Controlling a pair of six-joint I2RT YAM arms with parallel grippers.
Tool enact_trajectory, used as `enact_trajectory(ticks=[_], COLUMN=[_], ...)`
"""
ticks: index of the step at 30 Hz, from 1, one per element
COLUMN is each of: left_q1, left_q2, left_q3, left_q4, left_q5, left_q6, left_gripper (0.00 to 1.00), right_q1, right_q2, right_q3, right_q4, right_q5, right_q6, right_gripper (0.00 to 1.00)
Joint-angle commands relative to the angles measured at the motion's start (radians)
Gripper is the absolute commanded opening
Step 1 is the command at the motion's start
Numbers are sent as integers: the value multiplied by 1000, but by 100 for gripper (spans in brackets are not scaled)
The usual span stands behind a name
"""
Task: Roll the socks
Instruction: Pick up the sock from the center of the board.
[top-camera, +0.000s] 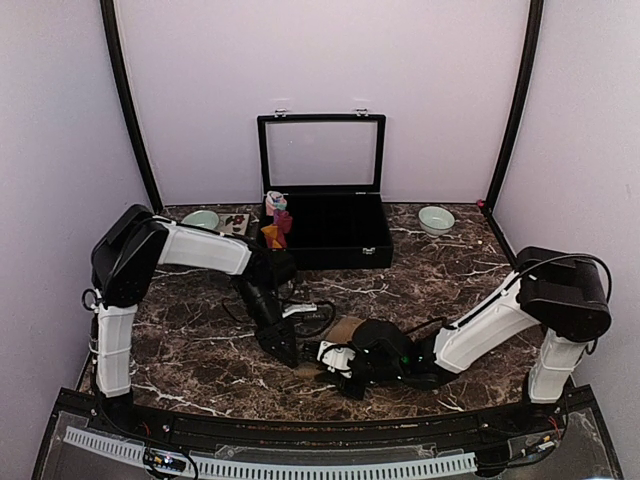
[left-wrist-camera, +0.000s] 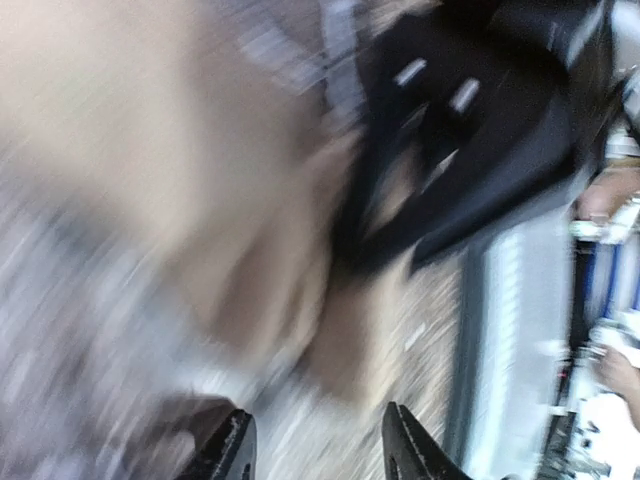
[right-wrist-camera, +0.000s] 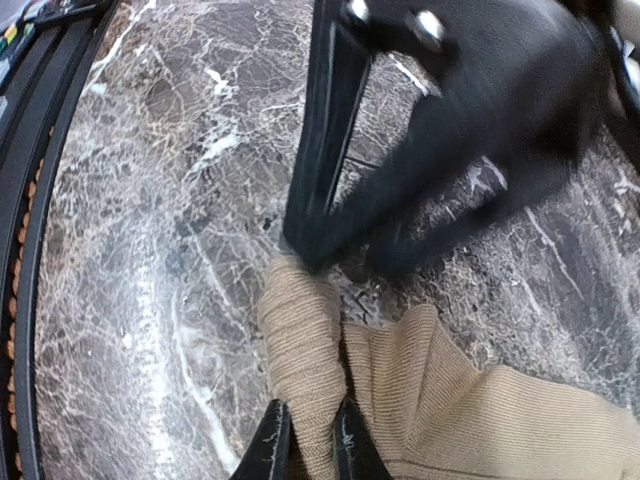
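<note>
A tan-brown sock (right-wrist-camera: 470, 400) lies on the dark marble table (right-wrist-camera: 150, 250) near the front edge. My right gripper (right-wrist-camera: 308, 442) is shut on a rolled fold of the sock's end (right-wrist-camera: 300, 340). The same sock (top-camera: 345, 327) shows beside the right gripper (top-camera: 335, 358) in the top view. My left gripper (top-camera: 287, 348) hangs just left of it, tilted down, with its black fingertips (right-wrist-camera: 305, 245) at the tip of the fold. The left wrist view is blurred, but its fingers (left-wrist-camera: 232, 452) stand apart with nothing between them and the tan sock (left-wrist-camera: 340, 330) ahead. The red-maroon and orange socks (top-camera: 277, 230) lie by the case's left end.
A black compartment case (top-camera: 335, 240) with its lid raised stands at the back centre. A pink and light-blue bundle (top-camera: 274, 202) sits at its left corner. Two pale green bowls (top-camera: 200, 219) (top-camera: 436, 219) flank it. A small tray (top-camera: 236, 222) lies beside the left bowl.
</note>
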Motion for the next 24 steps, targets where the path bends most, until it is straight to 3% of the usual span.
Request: enact_trajectory(ticks=[1, 4, 6, 9, 10, 11, 12, 15, 20, 24], left_q1=[77, 93, 95, 95, 96, 95, 95, 95, 68, -69], left_q2=[-211, -416, -540, -682, -717, -758, -785, -835, -883, -1028], left_q3=[-119, -170, -186, -176, -172, -174, -180, -199, -121, -245], left_q4=[89, 115, 134, 138, 142, 155, 176, 198, 86, 199], left_q5=[-345, -479, -581, -595, -580, -574, -575, -583, -391, -508], left_q6=[-29, 8, 42, 59, 47, 33, 13, 9, 35, 106], left_gripper=[47, 48, 54, 66, 74, 96, 98, 99, 99, 95], right_q1=[-48, -78, -86, -94, -96, -97, -99, -113, -133, -156], right_q2=[27, 30, 33, 31, 27, 20, 12, -14, -44, -50], right_q3=[43, 89, 111, 154, 172, 188, 203, 253, 398, 475], right_q4=[-205, -241, -245, -247, -252, -254, -255, -277, -356, -336], right_q5=[-85, -155, -183, -237, -242, -249, -254, -268, -282, -317], right_q6=[192, 300, 359, 435, 458, 483, 504, 563, 677, 815], right_gripper=[0, 0, 0, 0, 0, 0, 0, 0, 0, 0])
